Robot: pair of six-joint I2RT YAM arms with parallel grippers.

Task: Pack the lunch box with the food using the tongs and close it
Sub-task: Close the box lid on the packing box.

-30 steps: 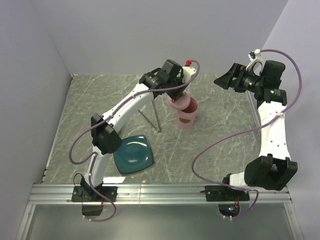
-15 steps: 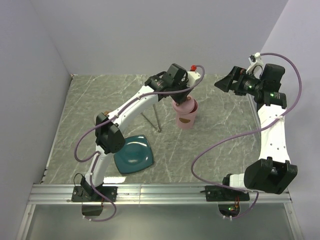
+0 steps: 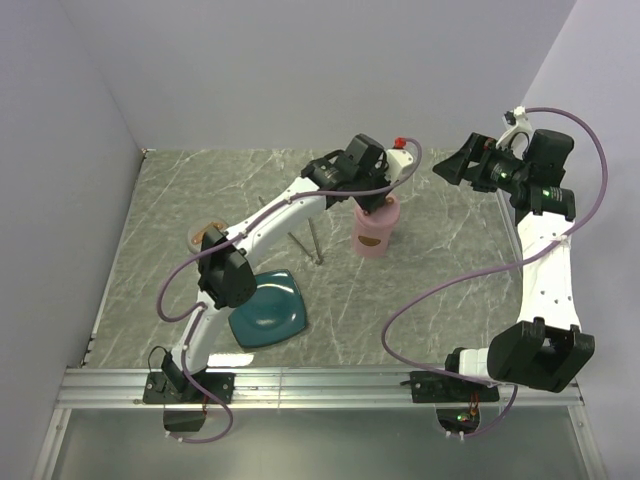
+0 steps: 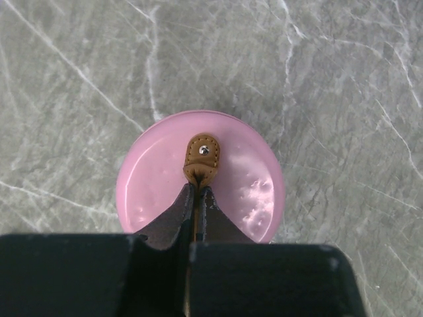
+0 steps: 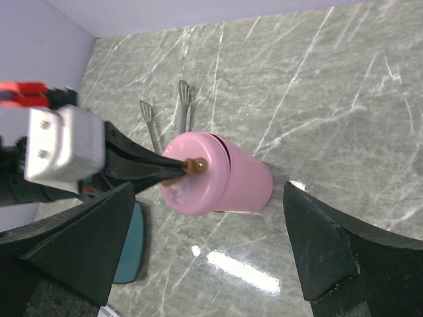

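Observation:
The pink round lunch box (image 3: 376,236) stands upright on the marble table, and its pink lid (image 4: 244,188) now sits on top of it. My left gripper (image 4: 197,189) is right above the box, shut on the brown leather tab (image 4: 202,157) at the lid's centre. My right gripper (image 3: 456,165) hangs open in the air to the right of the box, holding nothing. The silver tongs (image 3: 305,240) lie on the table left of the box, also seen as tongs (image 5: 168,112) in the right wrist view. The food is hidden; the teal plate (image 3: 270,310) shows none.
Near the left arm's base lies the teal plate, partly under the arm. A small pale orange round shape (image 3: 205,233) peeks out beside the left elbow; I cannot tell what it is. Purple walls close in the table at the back and both sides.
My left gripper carried the lid to the right from a tilted spot over the open box and set it on top. The right gripper barely shifted and stayed open.

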